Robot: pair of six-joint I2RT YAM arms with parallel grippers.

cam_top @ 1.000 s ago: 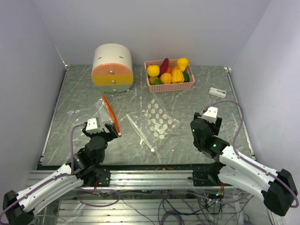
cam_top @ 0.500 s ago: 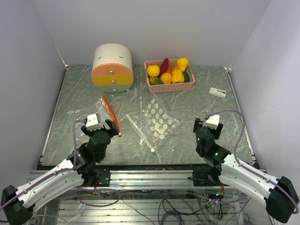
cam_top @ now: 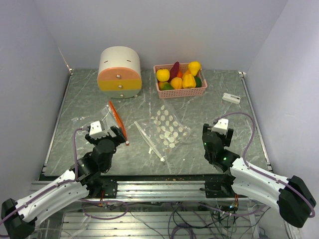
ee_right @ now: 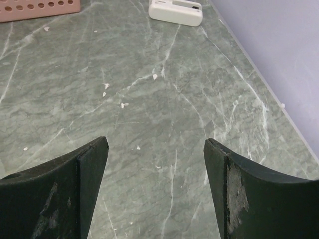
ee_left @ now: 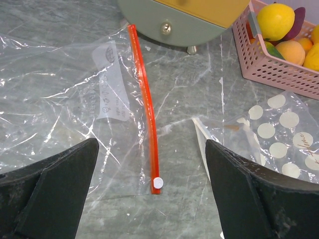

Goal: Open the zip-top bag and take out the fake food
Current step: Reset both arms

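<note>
One pink basket (cam_top: pixel 182 93) at the back of the surface (cam_top: pixel 219 107) holds the fake food (cam_top: pixel 176 82), at least six glossy pieces in yellow, orange, purple and green; two clear bags lie flat nearer than the basket, the dotted bag (cam_top: pixel 167 127) just before it, the zip-top bag (ee_left: pixel 75 84) with its one orange-red strip (ee_left: pixel 147 99) farther left; the left hand (cam_top: pixel 106 134), by that strip's near end, and the right hand (ee_right: pixel 155 143), near-right of the basket, are both spread, gripping nothing; one round drawer box (cam_top: pixel 119 72) stands left of the basket, one small white box (cam_top: pixel 231 97) right of it.
</note>
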